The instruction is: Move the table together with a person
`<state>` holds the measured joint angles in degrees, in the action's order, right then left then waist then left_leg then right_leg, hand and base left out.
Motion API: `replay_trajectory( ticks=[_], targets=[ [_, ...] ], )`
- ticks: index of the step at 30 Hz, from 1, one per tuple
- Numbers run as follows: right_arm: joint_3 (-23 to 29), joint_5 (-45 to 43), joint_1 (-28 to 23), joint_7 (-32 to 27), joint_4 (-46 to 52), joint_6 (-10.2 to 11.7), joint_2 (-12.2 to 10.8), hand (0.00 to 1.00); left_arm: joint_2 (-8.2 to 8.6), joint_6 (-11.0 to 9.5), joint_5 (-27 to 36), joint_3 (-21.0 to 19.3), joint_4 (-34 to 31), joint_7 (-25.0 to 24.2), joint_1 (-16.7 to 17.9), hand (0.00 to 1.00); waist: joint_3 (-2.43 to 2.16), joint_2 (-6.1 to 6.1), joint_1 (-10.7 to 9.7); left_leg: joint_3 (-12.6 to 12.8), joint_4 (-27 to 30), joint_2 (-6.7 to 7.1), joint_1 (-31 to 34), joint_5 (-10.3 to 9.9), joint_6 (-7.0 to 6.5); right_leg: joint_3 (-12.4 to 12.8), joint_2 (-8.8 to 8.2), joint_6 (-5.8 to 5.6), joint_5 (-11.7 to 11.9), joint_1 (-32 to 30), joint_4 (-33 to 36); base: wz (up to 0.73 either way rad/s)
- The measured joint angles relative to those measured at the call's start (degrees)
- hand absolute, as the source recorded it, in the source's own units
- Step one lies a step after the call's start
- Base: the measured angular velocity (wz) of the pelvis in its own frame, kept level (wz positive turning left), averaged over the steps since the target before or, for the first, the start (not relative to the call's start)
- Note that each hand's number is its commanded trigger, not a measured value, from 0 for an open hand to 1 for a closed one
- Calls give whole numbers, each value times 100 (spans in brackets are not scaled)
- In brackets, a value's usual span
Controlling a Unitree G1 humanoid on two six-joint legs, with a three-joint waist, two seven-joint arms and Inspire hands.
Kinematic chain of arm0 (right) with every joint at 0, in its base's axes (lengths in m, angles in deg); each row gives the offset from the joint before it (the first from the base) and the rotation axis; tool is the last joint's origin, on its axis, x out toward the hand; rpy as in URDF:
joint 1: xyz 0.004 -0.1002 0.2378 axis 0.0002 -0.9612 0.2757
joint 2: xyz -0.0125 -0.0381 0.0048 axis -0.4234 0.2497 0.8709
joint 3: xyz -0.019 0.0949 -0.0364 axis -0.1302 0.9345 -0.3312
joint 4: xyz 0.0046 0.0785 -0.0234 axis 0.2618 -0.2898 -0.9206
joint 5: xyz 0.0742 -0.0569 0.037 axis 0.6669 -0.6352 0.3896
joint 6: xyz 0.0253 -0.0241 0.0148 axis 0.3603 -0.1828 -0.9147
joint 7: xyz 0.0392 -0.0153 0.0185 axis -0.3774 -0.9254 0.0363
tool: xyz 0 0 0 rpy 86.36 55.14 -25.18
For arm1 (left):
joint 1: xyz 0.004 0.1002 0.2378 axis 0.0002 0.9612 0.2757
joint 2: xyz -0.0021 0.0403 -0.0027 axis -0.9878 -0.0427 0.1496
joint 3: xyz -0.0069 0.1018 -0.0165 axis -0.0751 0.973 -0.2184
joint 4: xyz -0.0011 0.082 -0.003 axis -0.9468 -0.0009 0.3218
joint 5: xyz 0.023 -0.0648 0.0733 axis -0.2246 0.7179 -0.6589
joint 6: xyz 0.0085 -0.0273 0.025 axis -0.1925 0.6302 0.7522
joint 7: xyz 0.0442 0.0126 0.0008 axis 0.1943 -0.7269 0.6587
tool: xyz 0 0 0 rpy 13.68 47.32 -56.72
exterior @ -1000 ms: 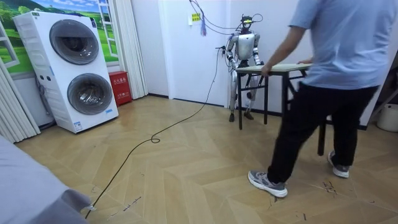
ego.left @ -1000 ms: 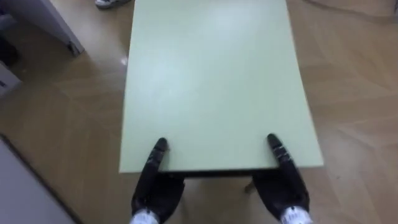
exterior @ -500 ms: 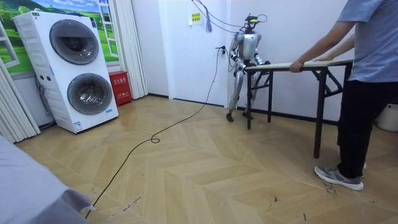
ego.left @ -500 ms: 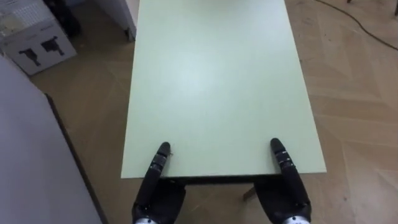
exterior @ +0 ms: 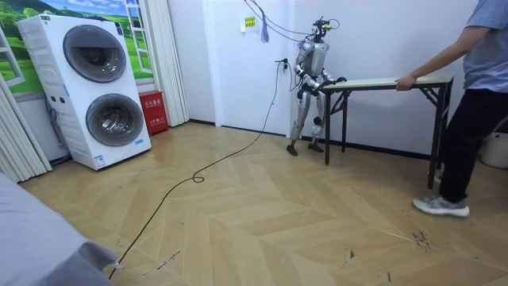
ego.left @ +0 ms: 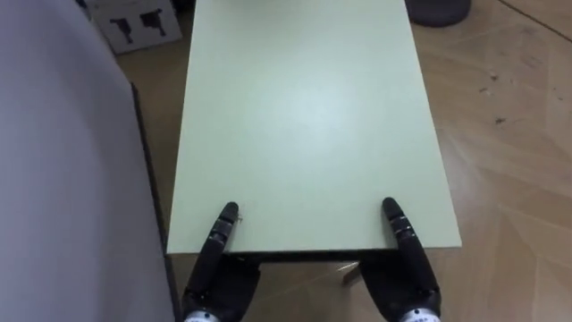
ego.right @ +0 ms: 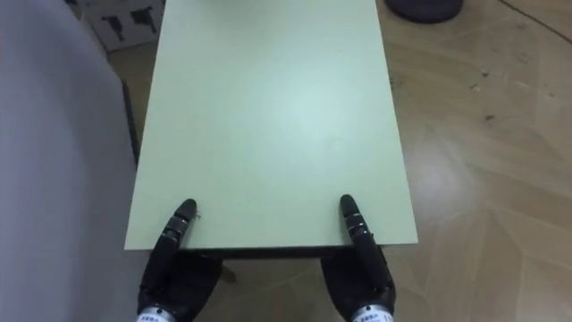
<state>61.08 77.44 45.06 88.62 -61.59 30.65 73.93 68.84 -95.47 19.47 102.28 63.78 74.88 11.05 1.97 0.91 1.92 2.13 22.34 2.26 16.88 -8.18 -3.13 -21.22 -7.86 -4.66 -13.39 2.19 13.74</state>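
Table (ego.left: 304, 116) and person (exterior: 475, 95) have shifted toward the room view's right. Left hand (ego.left: 221, 273) and right hand (ego.left: 404, 277) reach under its near edge by the corners, thumbs flat on top. Their grip underneath cannot be told. The person holds the far end.

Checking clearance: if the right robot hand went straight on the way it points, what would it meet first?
The table itself: the right robot hand sits at its near edge, pointing along the top, which looks free as far as the view shows.
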Motion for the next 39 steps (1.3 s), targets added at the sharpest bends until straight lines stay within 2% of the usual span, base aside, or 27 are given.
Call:
replay_trajectory(
  ticks=[1,2,5,8,12,13,16,18,19,20,22,23,24,25,26,27,31,32,36,39],
  targets=[
    [2,7,8,0,1,0,-3,100,-6,0,0,0,-2,2,-23,100,0,0,-36,331,-9,-81,47,40,-61,7,24,77,-37,2,48,87],
    [7,6,24,0,2,0,-1,100,-9,0,-2,0,-1,6,-47,100,0,-1,-44,434,-39,-87,77,78,-88,25,31,190,-103,-18,98,77],
    [2,-30,86,-42,1,0,3,100,5,-19,-1,-6,-1,8,-44,100,-5,32,34,262,-105,-28,129,190,-62,69,78,234,-127,-16,78,40],
    [9,-55,86,-63,1,0,10,100,35,-23,-2,-10,-1,15,-28,100,-6,42,40,232,-258,10,161,368,-72,27,99,237,-127,-16,89,46],
    [9,-89,85,-85,-1,-25,47,100,87,-31,-1,-9,12,20,47,100,-5,84,59,355,-236,-7,205,392,-108,-9,88,237,-128,-16,135,24],
    [10,-95,84,-92,-4,-25,55,100,120,-29,-1,-5,50,19,48,100,-1,122,84,462,-138,-56,244,338,-162,-75,79,234,-130,-27,209,4],
    [19,-96,47,-111,-6,-33,71,100,163,-22,20,13,121,19,56,100,1,152,170,509,-8,-15,252,187,-228,-161,-80,98,-211,-139,593,0],
    [16,-91,25,-144,-6,-39,65,100,182,-20,34,26,144,24,69,100,-7,173,160,381,47,76,251,134,-312,-134,-248,25,-263,-325,1110,13],
    [19,-91,-24,-153,-5,-39,96,100,181,-22,33,47,185,24,69,100,-11,193,129,258,108,139,238,87,-385,-1,-378,18,-275,-527,1667,23],
    [18,-91,-83,-160,-9,-39,80,100,193,-22,31,63,238,24,68,100,-8,203,110,121,175,228,222,-5,-498,398,-434,46,-370,-866,2252,25],
    [18,-79,-145,-170,-13,-37,74,100,201,-23,34,103,276,26,68,100,-4,210,40,19,232,355,176,-53,-572,837,-369,159,-505,-1386,2546,41],
    [18,-55,-175,-181,-54,-34,71,100,218,-25,35,119,325,59,68,100,-7,231,-117,-61,277,450,121,-63,-599,949,-356,165,-507,-1624,2385,63],
    [17,-51,-181,-195,-75,-34,68,100,223,-24,33,125,351,69,67,100,-6,235,-185,-80,305,486,92,-67,-603,992,-337,163,-476,-1672,2249,71],
    [14,-54,-191,-204,-105,-34,62,100,225,-18,33,132,426,78,65,100,-6,232,-306,-93,310,569,8,-98,-642,1042,-295,171,-305,-1777,1877,65],
    [11,-58,-198,-244,-115,-33,53,100,256,-11,33,130,496,112,54,100,-16,253,-451,-94,306,617,-81,-134,-661,1130,-233,124,59,-1795,1698,68],
    [13,-57,-204,-263,-115,-33,48,100,277,0,35,131,526,128,43,100,-32,260,-523,-67,284,617,-117,-143,-665,1157,-204,123,91,-1777,1655,45],
    [9,-37,-206,-367,-122,-31,44,100,288,73,-101,73,653,130,-27,100,-39,254,-366,20,-125,530,-352,-84,-669,1173,-80,95,310,-1499,1029,-10],
    [12,-40,-207,-373,-146,-31,45,100,310,78,-159,73,685,129,-31,100,-41,252,-372,22,-219,531,-443,-54,-719,1178,-67,53,371,-1393,907,-4],
    [34,-50,-186,-373,-243,-43,18,100,324,90,-362,74,732,128,-15,100,-29,195,-339,50,-529,532,-746,-46,-735,1185,-36,36,471,-1123,651,-7],
    [91,-88,-198,-346,-248,-152,-25,100,325,106,-473,34,744,76,18,100,-28,182,-328,59,-685,529,-848,-39,-748,1207,-10,40,511,-1010,529,-5]
  ],
)
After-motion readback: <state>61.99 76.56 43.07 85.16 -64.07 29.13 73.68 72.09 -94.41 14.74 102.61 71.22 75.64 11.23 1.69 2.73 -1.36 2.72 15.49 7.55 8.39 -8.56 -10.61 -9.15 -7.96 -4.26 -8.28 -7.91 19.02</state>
